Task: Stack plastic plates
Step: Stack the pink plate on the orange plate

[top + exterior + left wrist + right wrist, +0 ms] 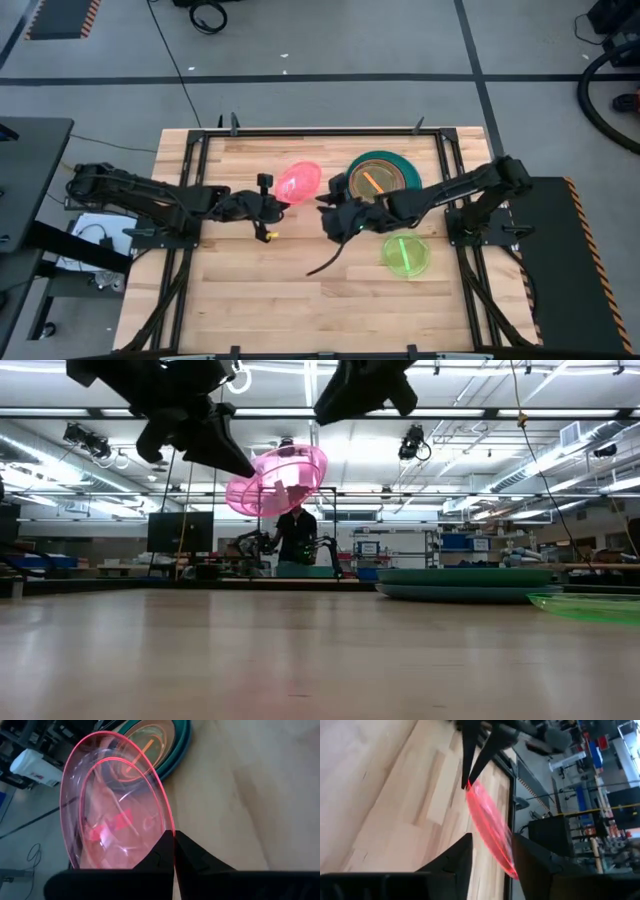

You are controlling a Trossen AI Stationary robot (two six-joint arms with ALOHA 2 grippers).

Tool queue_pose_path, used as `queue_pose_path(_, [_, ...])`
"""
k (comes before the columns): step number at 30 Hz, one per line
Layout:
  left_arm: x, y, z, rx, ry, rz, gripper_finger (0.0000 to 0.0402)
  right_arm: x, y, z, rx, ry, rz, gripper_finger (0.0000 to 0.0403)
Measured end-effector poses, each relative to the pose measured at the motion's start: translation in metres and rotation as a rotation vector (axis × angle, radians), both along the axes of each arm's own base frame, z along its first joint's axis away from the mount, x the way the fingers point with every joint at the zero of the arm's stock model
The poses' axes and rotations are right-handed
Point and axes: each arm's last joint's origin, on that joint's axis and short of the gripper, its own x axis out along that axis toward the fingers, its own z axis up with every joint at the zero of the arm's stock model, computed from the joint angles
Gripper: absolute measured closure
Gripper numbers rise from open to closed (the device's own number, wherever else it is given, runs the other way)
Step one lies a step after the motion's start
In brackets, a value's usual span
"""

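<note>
A translucent pink plate (298, 183) is up in the air, tilted steeply (278, 480). My left gripper (173, 836) is shut on its rim and reaches in from the table's left (270, 203). My right gripper (492, 845) is open and comes from the right (327, 208), its fingers clear of the plate's opposite rim (507, 862). A stack of plates (382, 175), with teal at the bottom and orange on top, rests flat near the far edge. A lime green plate (405, 253) lies flat on the table to the right. My left gripper pinches the pink plate's rim (170, 822) between its two fingers, which slant downward and come from the table's left. The plate is lifted clear of the table and stands tilted beyond the fingertips (469, 782). My right gripper: no finger touches the plate's rim.
A dark cable (325, 262) hangs from the right gripper. A small yellow piece (268, 235) is attached to the left gripper. Black rails (195, 170) frame the tabletop. Bare wood (300, 300) spreads across the near half. A person (297, 535) stands far behind the table.
</note>
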Motion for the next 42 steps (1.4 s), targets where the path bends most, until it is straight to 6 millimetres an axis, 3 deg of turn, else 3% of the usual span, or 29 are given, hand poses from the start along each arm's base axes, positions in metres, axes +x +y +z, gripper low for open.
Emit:
queue_pose_path(6, [-0.001, -0.009, 0.000, -0.018, -0.007, -0.028, 0.0395, 0.019, 0.003, -0.012, -0.105, 0.062, 0.006, 0.0228])
queue_pose_path(14, [-0.001, -0.013, 0.000, -0.002, -0.011, -0.021, 0.0395, 0.032, 0.000, -0.032, -0.206, 0.170, 0.018, 0.0234])
queue_pose_path(20, [-0.002, -0.013, -0.001, -0.005, 0.000, -0.017, 0.0395, 0.034, -0.010, -0.032, -0.221, 0.165, -0.026, 0.0240])
queue_pose_path(27, [0.006, -0.006, -0.003, 0.002, -0.025, 0.010, 0.0395, 0.021, 0.006, -0.017, -0.303, 0.127, -0.127, 0.0239])
queue_pose_path(35, [0.032, 0.012, -0.021, 0.053, 0.023, 0.052, 0.0395, -0.007, 0.014, -0.019, -0.134, 0.122, -0.280, 0.0240])
queue_pose_path(42, [0.078, 0.027, -0.021, 0.172, 0.100, -0.020, 0.0395, -0.038, 0.009, -0.001, 0.169, 0.042, -0.433, 0.0240])
